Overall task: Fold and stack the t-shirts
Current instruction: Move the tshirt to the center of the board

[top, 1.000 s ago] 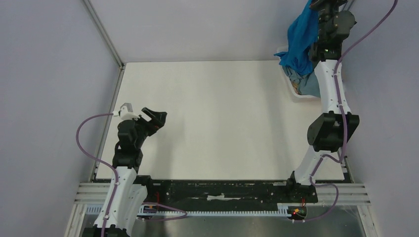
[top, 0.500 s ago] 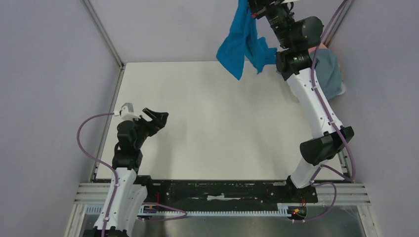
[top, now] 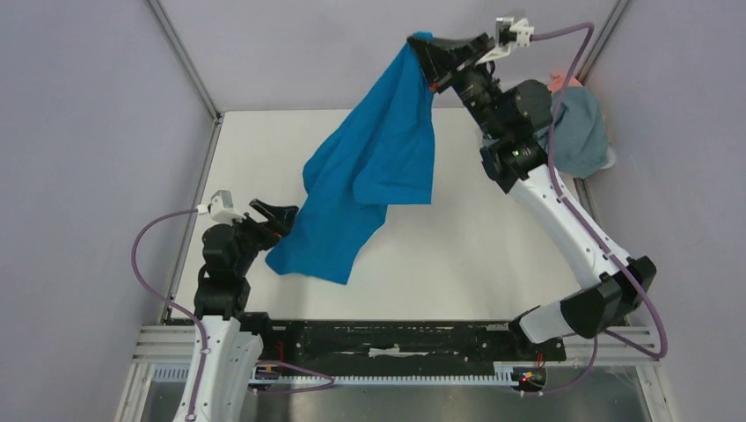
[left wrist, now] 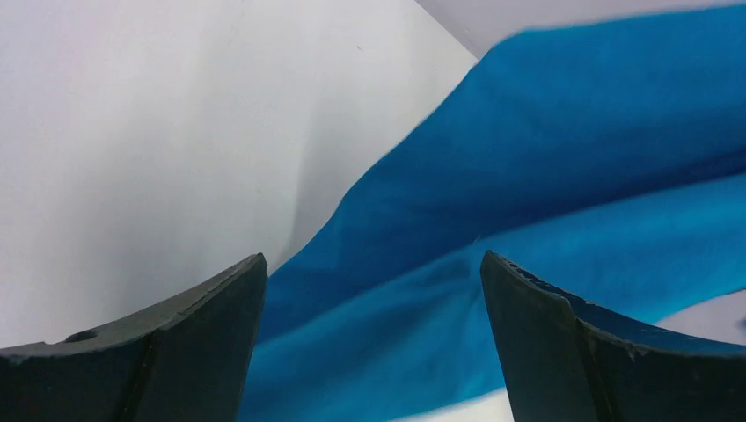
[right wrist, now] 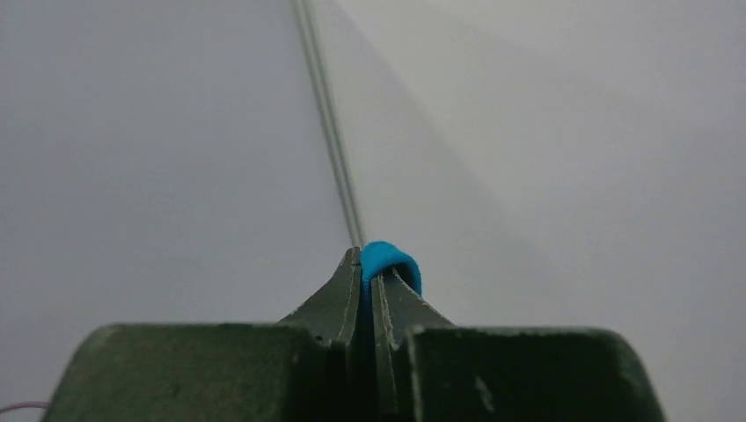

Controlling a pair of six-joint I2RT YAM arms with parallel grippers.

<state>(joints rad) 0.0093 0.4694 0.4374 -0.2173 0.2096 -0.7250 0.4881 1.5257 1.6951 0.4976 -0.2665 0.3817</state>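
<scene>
Cloth of bright cobalt blue, the cobalt-blue t-shirt (top: pixel 369 189), is seen hanging in the air over the left and middle of the table (top: pixel 475 264). It is pinched by one small fold at its top and drapes down and leftward, its lowest corner low over the table surface. It is bunched and creased along its length, with one flap lapped over the front. Neither sleeves nor collar can be made out, and no fold is judged to be begun.

The top fold is clamped in the right gripper (top: pixel 424 48), whose jaws are pressed tight together, with only a small blue loop of cloth showing past the tips in the wrist view. The shirt is judged to be held high so that it hangs free under its own weight and can then be spread flat.

The left gripper (top: pixel 280 215) is held low beside the hanging hem, jaws spread wide and nothing gripped. The position is presumably meant for catching a lower edge. Whether the cloth touches it cannot be told.

Well apart, at the far right corner, the grey-blue t-shirt (top: pixel 582 132) lies heaped, with salmon-pink cloth (top: pixel 563 81) just behind it.
</scene>
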